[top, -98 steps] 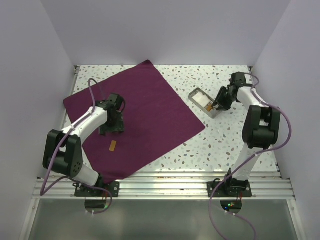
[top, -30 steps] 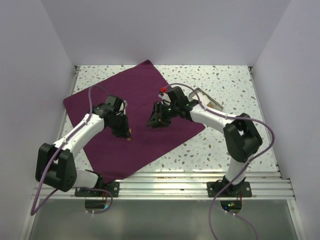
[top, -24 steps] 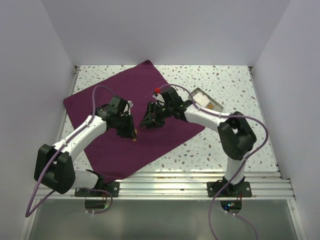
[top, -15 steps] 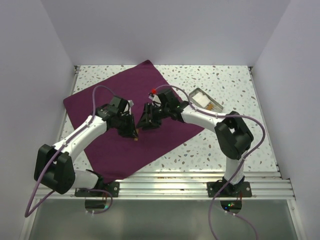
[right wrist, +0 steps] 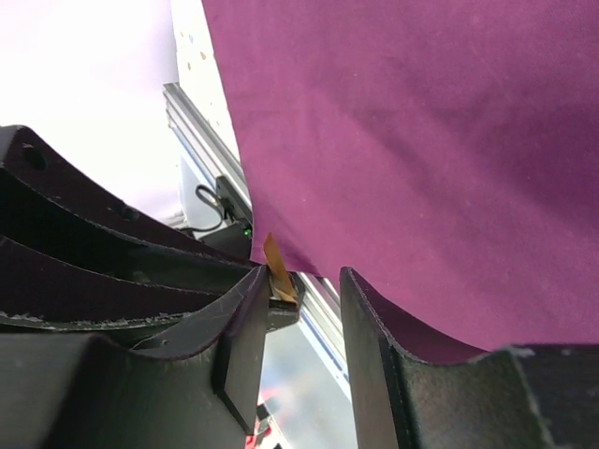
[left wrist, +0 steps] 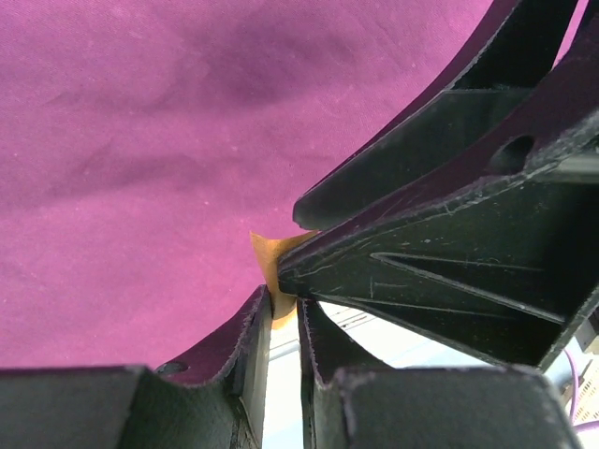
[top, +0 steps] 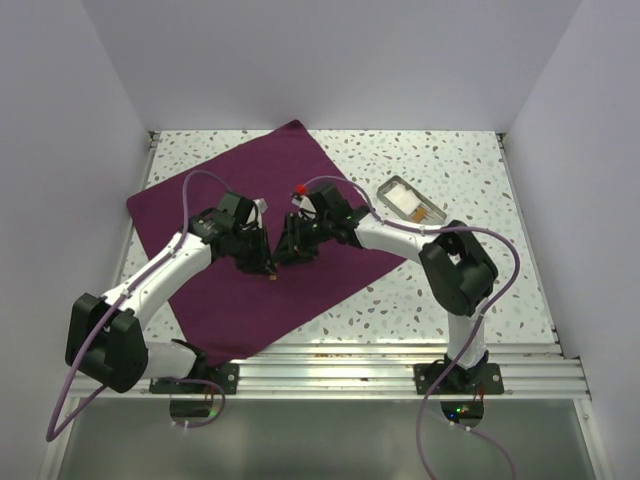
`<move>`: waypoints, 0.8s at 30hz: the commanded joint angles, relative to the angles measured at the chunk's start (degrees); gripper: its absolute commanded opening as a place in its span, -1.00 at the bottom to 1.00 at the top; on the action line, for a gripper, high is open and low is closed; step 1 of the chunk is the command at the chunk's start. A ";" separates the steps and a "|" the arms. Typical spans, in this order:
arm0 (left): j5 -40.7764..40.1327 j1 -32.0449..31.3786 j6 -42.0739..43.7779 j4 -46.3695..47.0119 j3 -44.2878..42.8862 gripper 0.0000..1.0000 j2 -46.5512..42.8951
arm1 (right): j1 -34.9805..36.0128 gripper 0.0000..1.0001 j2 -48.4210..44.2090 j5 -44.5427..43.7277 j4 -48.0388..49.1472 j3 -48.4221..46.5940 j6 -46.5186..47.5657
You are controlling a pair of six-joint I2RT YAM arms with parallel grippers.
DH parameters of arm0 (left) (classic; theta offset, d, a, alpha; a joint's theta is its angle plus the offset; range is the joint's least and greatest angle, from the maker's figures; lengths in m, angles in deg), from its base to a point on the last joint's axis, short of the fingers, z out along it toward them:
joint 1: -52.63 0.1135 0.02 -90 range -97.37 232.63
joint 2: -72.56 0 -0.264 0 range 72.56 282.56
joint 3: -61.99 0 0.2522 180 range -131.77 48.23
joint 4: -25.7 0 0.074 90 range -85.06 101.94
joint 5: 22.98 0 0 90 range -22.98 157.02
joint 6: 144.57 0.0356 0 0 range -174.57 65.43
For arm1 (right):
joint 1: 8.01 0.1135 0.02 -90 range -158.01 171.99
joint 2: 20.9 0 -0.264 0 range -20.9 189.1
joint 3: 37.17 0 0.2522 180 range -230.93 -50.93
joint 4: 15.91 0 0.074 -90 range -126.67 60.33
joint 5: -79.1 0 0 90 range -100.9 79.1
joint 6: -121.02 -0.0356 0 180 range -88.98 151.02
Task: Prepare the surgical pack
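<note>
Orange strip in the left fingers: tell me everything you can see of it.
The orange strip is small, thin, flat, tan-orange, like paper or tape. The left fingers pinch its lower end, holding it over the purple cloth. The right fingers stand open around it, one seemingly touching it, not pinching.

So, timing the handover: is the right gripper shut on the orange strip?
No, the right gripper stands open; only the left gripper pinches the orange strip.

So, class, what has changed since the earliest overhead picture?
The left gripper picked the orange strip off the cloth and carried it rightward. The right gripper left the tray and swung over, its open fingers now either side of the strip. Cloth and tray stayed put.
</note>
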 commanded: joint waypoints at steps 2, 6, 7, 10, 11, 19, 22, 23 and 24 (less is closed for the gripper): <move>1.63 -0.23 -1.00 2.16 -2.39 -0.62 -0.29 | 0.86 -0.22 0.75 3.01 3.33 -2.77 -0.23; 1.54 -0.23 -0.57 2.07 -2.74 -0.62 0.15 | 1.21 -0.37 1.54 4.06 3.86 -3.21 -0.32; 1.54 -0.23 -0.56 2.16 -2.83 -0.62 0.15 | 1.12 -0.40 1.46 4.15 3.94 -3.21 -0.41; 1.37 -0.23 -0.65 2.07 -2.83 -0.62 0.23 | 1.12 -0.59 1.11 4.42 4.82 -2.86 -0.41; 1.19 -0.23 -0.56 2.07 -2.83 -0.61 0.24 | 1.12 -0.66 1.02 4.33 5.17 -2.68 -0.32; -4.78 0.21 -1.00 -0.65 -5.03 0.31 0.85 | -2.12 -1.00 -1.44 -0.58 -1.14 -3.03 4.68; -5.93 1.61 -0.48 -1.01 -5.12 0.36 1.11 | -7.48 -1.00 -2.32 -2.17 -4.66 -3.21 7.66; -5.93 2.23 -0.04 -1.18 -5.12 0.36 1.38 | -11.15 -1.00 -2.67 -3.48 -5.62 -3.04 8.20; -6.19 2.93 0.14 -1.27 -5.03 0.36 1.55 | -13.19 -1.00 -2.85 -4.36 -6.16 -2.77 8.90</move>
